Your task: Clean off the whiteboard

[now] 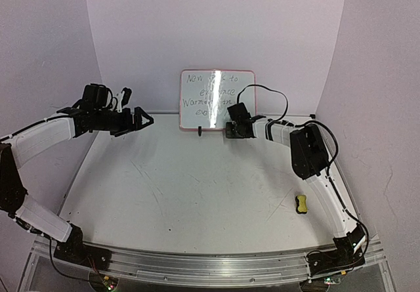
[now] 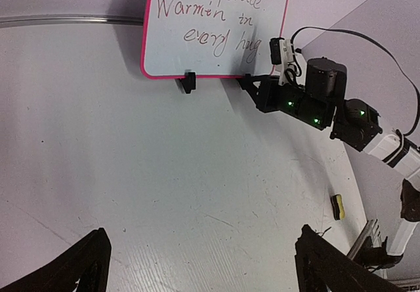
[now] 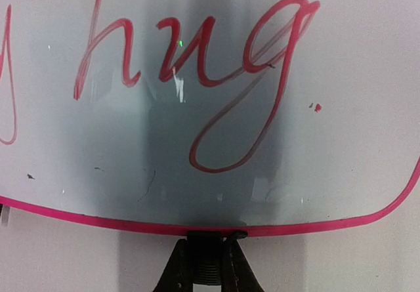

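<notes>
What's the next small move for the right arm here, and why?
Probably keep the right pincer on the black foot at the whiteboard's bottom edge and draw the board toward the front. The red writing is unwiped, and the only eraser in view lies on the table beside that arm.

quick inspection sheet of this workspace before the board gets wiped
surface: white table, scuffed and scratched
job's things: whiteboard upright at the back edge, red handwriting not yet wiped
clutter: small yellow eraser lying on the table beside the right arm
grippers: left pincer open, in the air left of the board, holding nothing; right pincer at the board's lower right corner, open or shut unclear
cables: black cable looping above the right wrist
surroundings: plain pale walls, nothing else seen
</notes>
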Available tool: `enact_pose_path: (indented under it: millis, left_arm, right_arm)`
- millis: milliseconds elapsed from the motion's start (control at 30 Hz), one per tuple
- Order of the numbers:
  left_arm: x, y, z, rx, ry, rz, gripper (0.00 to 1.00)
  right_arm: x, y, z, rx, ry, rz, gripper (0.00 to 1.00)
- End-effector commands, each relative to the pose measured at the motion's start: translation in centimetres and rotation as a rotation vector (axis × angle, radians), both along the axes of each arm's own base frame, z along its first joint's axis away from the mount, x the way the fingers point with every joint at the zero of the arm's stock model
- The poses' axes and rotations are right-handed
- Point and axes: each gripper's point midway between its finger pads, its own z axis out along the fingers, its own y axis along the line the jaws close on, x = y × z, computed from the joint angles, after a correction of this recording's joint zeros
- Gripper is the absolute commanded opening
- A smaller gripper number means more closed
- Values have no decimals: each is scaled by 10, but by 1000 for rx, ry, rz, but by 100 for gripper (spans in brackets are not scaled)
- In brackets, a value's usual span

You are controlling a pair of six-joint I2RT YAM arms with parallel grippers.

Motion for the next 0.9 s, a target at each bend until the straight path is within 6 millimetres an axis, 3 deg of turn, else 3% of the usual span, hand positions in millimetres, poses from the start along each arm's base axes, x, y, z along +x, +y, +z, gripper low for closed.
enact_pose_path:
  millis: [0, 367, 733, 867]
  left_arm:
    - [2, -1, 15, -15, -53, -11, 100]
    - [-4, 3, 27, -27, -79, 7, 100]
    - [-27, 31, 64, -32, -158, 136, 100]
    - [-38, 43, 66, -22, -177, 185, 100]
  right_arm:
    - [-26, 22, 12, -5, 15, 122, 0]
    - [-106, 46, 19, -31, 33, 253, 0]
    - [-207, 72, 37, -48, 21, 396, 0]
    - [-238, 70, 38, -80, 17, 410, 0]
